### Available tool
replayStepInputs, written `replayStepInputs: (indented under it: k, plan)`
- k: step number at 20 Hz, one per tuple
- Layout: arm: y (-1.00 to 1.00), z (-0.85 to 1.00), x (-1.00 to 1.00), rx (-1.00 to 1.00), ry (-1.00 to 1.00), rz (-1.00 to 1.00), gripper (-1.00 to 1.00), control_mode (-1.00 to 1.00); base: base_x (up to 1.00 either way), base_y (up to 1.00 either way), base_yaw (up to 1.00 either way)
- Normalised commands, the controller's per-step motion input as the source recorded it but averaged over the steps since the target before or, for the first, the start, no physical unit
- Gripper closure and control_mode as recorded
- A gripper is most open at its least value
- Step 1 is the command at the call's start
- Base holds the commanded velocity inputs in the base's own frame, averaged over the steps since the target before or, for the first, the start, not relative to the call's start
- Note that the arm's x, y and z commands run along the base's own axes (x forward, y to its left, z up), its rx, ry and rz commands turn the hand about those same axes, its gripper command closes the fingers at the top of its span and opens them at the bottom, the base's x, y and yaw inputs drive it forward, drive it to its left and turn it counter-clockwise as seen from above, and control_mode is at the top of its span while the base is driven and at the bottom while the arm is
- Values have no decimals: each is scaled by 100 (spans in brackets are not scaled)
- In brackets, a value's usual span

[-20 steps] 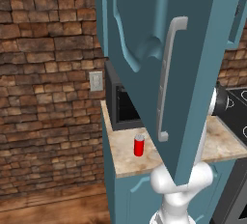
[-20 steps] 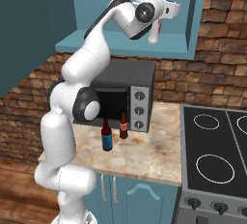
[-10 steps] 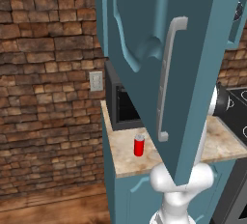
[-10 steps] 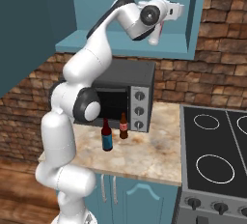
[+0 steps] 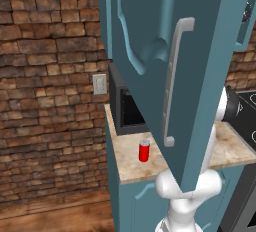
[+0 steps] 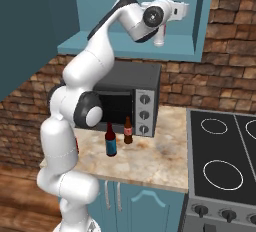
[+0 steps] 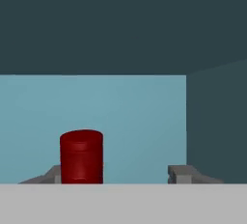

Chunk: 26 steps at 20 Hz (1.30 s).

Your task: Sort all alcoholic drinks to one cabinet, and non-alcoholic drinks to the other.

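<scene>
End effector (image 7: 116, 175) inside upper cabinet (image 6: 200, 36), jaws apart.
White bottle with a red top stands upright beside one fingertip (image 7: 181, 174), unclamped.

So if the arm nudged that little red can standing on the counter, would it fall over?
Probably not from a light push: the small red can with a silver top looks squat and stands upright on the flat beige stone counter. A nudge near its top might tip it, and then its round body would likely roll.

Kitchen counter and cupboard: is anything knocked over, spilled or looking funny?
Nothing stands out. The red can and both bottles stand upright on the counter, nothing spilled. A white bottle with a red top stands straight inside the cabinet.
</scene>
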Motion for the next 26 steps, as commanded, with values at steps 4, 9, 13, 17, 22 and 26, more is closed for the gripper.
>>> replayStepInputs:
  k: [4, 9, 13, 17, 22, 26]
  plan:
    - [0, 0, -36, 0, 0, -5, -100, -100, 0, 0, 0]
    - [0, 6, -70, 0, 1, -6, -100, -100, 0, 0, 0]
    - [7, 12, -94, 0, 0, -5, -100, -100, 0, 0, 0]
    - [17, 15, -92, 0, 0, -2, -100, -100, 0, 0, 0]
    - [11, 10, -97, 0, 6, 0, -100, -100, 0, 0, 0]
    - [2, 4, -86, 0, 15, 0, -100, -100, 0, 0, 0]
